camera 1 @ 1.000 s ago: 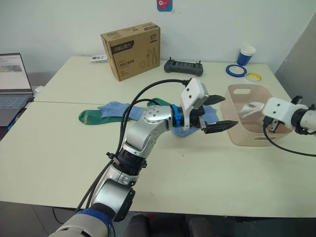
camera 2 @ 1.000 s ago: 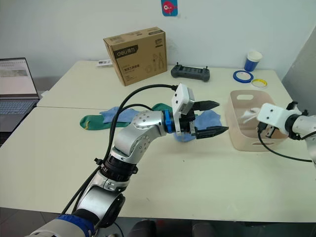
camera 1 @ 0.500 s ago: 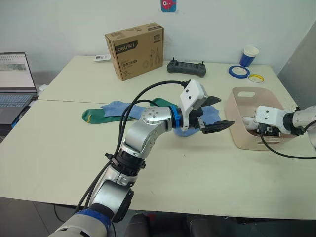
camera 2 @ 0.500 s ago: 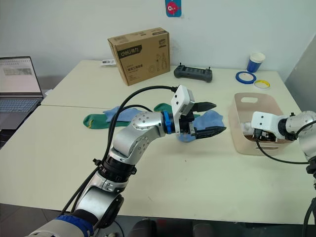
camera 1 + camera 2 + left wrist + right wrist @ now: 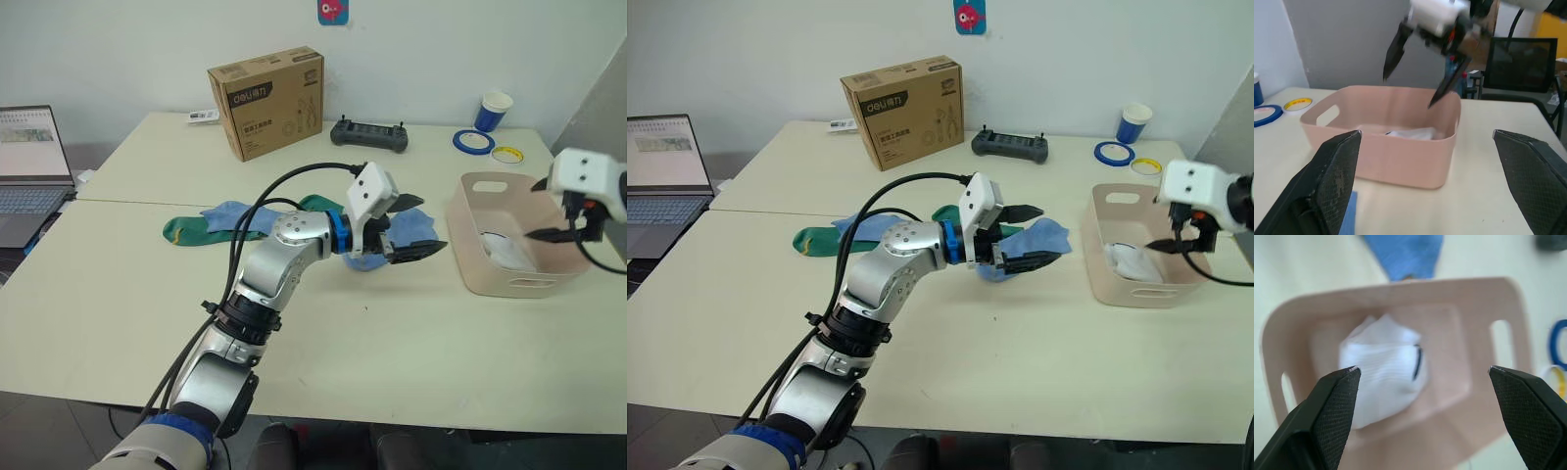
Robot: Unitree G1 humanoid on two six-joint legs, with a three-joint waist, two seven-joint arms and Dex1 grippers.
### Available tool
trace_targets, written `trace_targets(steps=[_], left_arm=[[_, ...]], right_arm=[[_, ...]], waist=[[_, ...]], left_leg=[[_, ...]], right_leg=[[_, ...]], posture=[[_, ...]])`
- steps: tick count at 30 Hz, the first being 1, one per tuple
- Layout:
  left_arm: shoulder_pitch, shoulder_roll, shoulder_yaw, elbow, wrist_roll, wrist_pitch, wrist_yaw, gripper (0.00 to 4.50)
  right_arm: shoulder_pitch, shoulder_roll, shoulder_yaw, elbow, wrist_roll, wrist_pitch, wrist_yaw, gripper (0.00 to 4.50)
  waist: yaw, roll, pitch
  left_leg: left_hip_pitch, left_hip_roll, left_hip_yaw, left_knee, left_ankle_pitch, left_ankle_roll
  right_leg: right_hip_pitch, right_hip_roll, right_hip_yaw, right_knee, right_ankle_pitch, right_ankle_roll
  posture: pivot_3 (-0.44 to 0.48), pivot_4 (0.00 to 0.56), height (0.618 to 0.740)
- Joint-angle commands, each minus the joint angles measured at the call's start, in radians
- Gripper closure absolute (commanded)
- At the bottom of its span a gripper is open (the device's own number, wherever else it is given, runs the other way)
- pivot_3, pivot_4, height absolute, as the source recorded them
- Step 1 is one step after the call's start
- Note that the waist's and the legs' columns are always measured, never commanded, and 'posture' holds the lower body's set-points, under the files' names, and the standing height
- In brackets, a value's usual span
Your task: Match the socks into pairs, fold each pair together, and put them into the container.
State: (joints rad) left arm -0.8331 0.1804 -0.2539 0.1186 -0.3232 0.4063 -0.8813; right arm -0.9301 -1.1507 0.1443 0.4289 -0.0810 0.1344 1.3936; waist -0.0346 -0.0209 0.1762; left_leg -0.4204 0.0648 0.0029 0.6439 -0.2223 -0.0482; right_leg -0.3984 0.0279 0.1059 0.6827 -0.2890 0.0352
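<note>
My right gripper point(image 5: 1169, 220) has lifted out of the pink basin point(image 5: 1099, 262) since half a second ago and now hangs above its far right side, fingers spread and empty. The bundle of white socks point(image 5: 1382, 368) it was lowering now lies on the basin's floor, folded into a soft lump, touching nothing but the bottom; it takes up one part of the floor and the rest is bare pink plastic. My left gripper point(image 5: 415, 223) has drawn back a little and hovers over the table just left of the basin, its two fingers wide apart and holding nothing. Right under it lies a light blue sock point(image 5: 1043, 236), flat on the table beside the basin. Another light blue sock point(image 5: 232, 216) and a dark green sock point(image 5: 189, 231) lie further left, overlapping each other. A brown cardboard box point(image 5: 265, 101), a black controller point(image 5: 367, 135), a blue paper cup point(image 5: 490, 109) and tape rolls point(image 5: 470, 141) sit along the far edge.
</note>
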Motion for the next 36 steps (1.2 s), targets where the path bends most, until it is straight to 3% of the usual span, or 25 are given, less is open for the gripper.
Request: trace_targets(steps=[1, 8, 11, 13, 21, 25, 30, 36], left_arm=[[-0.003, 0.036, 0.051, -0.004, 0.009, -0.048, -0.006, 0.0], [0.125, 0.151, 0.164, -0.011, 0.024, -0.084, 0.053, 0.0], [0.24, 0.174, 0.234, -0.027, 0.041, -0.145, 0.127, 0.0], [0.312, 0.168, 0.28, -0.037, 0.05, -0.192, 0.187, 0.0], [0.63, 0.155, 0.357, -0.095, 0.118, -0.339, 0.345, 0.0], [0.749, 0.149, 0.388, -0.157, 0.139, -0.33, 0.431, 0.0], [0.823, 0.141, 0.398, -0.227, 0.12, -0.33, 0.45, 0.0], [0.836, 0.149, 0.392, -0.245, 0.084, -0.316, 0.42, 0.0]], right_arm=[[-0.009, 0.021, -0.097, -0.096, 0.077, 0.106, -0.051, 0.02], [0.275, 0.365, -0.342, -0.648, 0.29, 0.483, -0.444, 0.02], [0.466, 0.609, -0.316, -0.88, 0.25, 0.541, -0.714, 0.02], [0.591, 0.709, -0.268, -0.954, 0.177, 0.515, -0.84, 0.02], [0.997, 0.884, -0.149, -0.922, -0.021, 0.253, -1.15, 0.02], [1.116, 0.939, -0.142, -0.945, 0.024, 0.204, -1.155, 0.02], [1.185, 0.954, -0.129, -0.941, 0.057, 0.15, -1.141, 0.02], [1.168, 0.947, -0.13, -0.906, 0.076, 0.118, -1.131, 0.02]], waist=[[0.0, 0.0, 0.0], [-0.006, 0.0, 0.0], [0.003, 0.0, -0.002], [0.006, 0.0, -0.002], [0.005, -0.001, -0.002], [0.002, -0.003, -0.003], [0.002, -0.004, -0.004], [0.002, -0.004, -0.004]], left_leg=[[0.0, 0.0, 0.0, 0.0, 0.0, 0.0], [0.004, 0.001, -0.005, 0.001, 0.0, 0.0], [0.003, 0.001, -0.005, 0.0, 0.0, 0.0], [0.003, 0.001, -0.006, 0.001, 0.0, -0.001], [0.005, -0.004, -0.001, 0.001, 0.001, -0.002], [0.006, -0.004, -0.001, 0.001, 0.001, -0.002], [0.006, -0.003, -0.001, 0.0, 0.001, -0.002], [0.006, -0.003, 0.0, 0.0, 0.001, -0.002]], right_leg=[[0.0, 0.0, 0.0, 0.0, 0.0, 0.0], [0.006, 0.0, -0.005, 0.004, 0.0, 0.0], [0.003, -0.001, -0.006, 0.007, -0.001, 0.0], [0.004, -0.001, -0.008, 0.009, -0.003, 0.001], [0.009, -0.01, -0.007, 0.004, -0.003, 0.004], [0.009, -0.01, -0.007, 0.004, -0.004, 0.007], [0.009, -0.01, -0.007, 0.004, -0.005, 0.005], [0.009, -0.01, -0.007, 0.003, -0.006, 0.004]], posture=[[0.0, 0.15, 0.74], [0.0, 0.15, 0.74], [0.0, 0.15, 0.74], [0.0, 0.15, 0.74], [0.0, 0.15, 0.74], [0.0, 0.15, 0.74], [0.0, 0.15, 0.74], [0.0, 0.15, 0.74]])
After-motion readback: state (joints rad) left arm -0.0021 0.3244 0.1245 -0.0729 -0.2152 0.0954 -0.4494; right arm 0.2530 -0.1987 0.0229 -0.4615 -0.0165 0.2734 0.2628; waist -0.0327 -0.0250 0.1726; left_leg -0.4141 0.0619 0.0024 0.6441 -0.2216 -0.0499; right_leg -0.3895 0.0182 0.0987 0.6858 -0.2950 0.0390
